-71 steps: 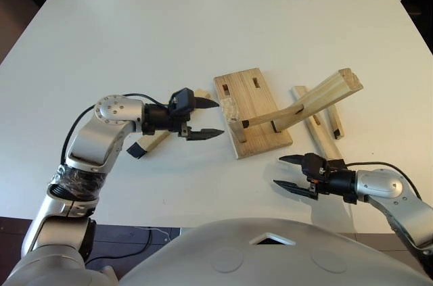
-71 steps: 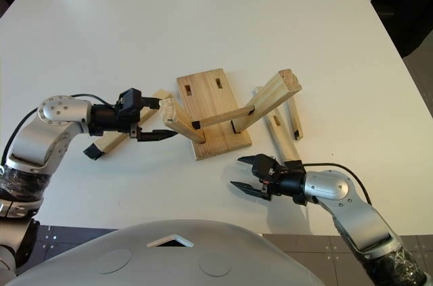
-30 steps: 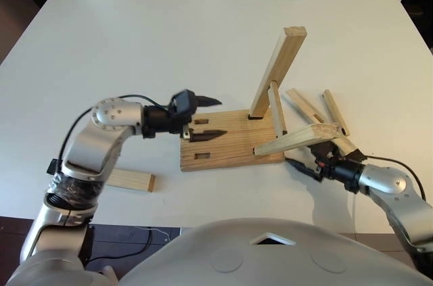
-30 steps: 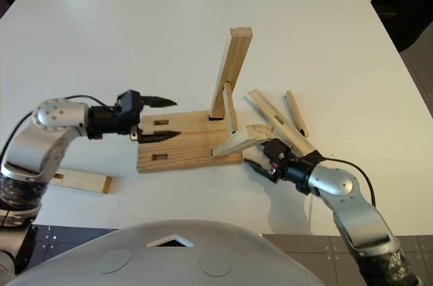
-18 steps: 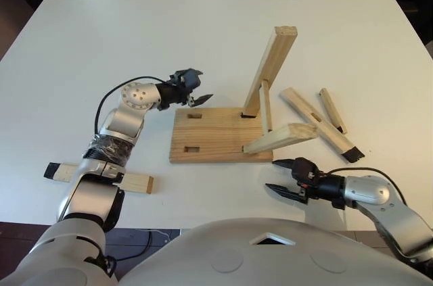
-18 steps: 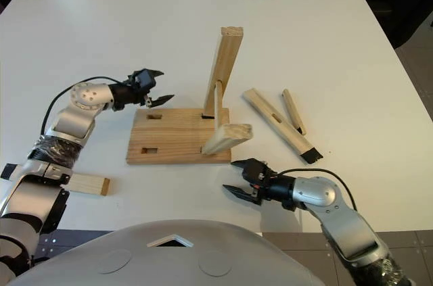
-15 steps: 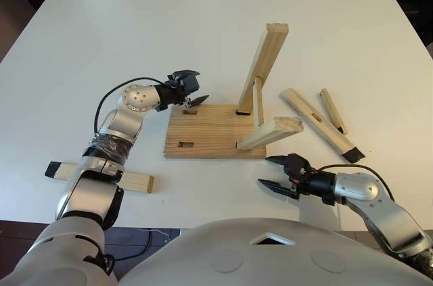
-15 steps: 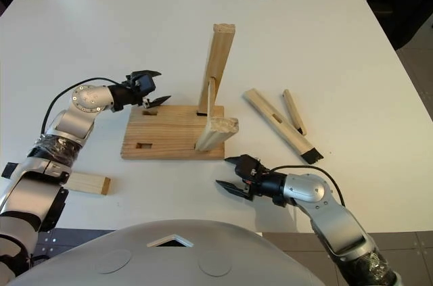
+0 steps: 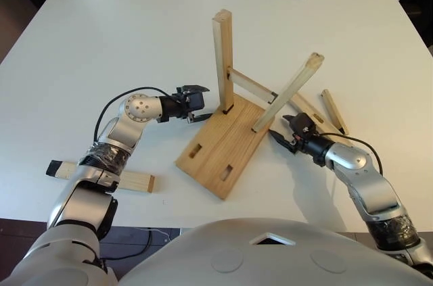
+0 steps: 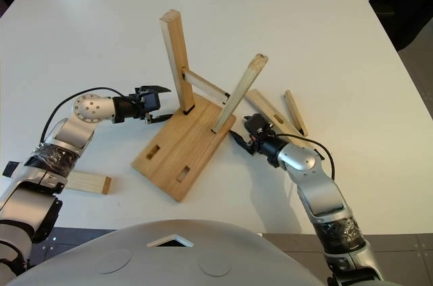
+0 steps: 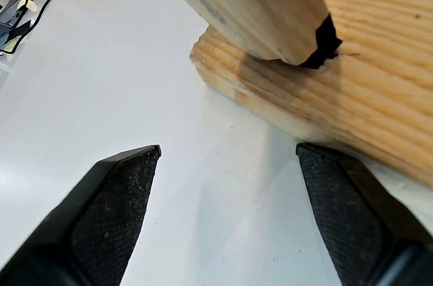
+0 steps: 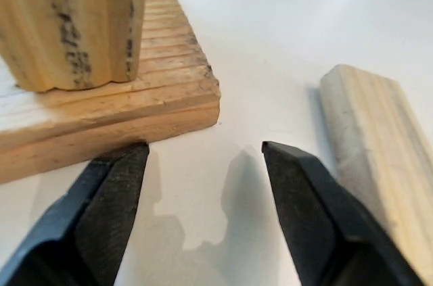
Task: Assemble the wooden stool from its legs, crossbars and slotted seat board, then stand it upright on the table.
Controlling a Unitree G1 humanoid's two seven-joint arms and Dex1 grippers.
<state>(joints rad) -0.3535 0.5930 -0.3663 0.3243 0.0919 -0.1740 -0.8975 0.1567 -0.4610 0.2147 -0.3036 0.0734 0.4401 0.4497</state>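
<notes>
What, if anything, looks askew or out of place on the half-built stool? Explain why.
The right-hand leg leans sharply outward from the seat board, while the left-hand leg stands nearly straight; the crossbar joins them. The leaning one looks seated in its slot. Two slots are empty.

Flat between left claw [image 9: 205,103] and right claw [image 9: 279,130]: pale slotted seat board [image 9: 218,151]. Socketed in it: upright leg [image 9: 223,63] just beside left claw, leaning leg [image 9: 287,93] near right claw, apparently joined by crossbar [image 9: 250,84].
</notes>
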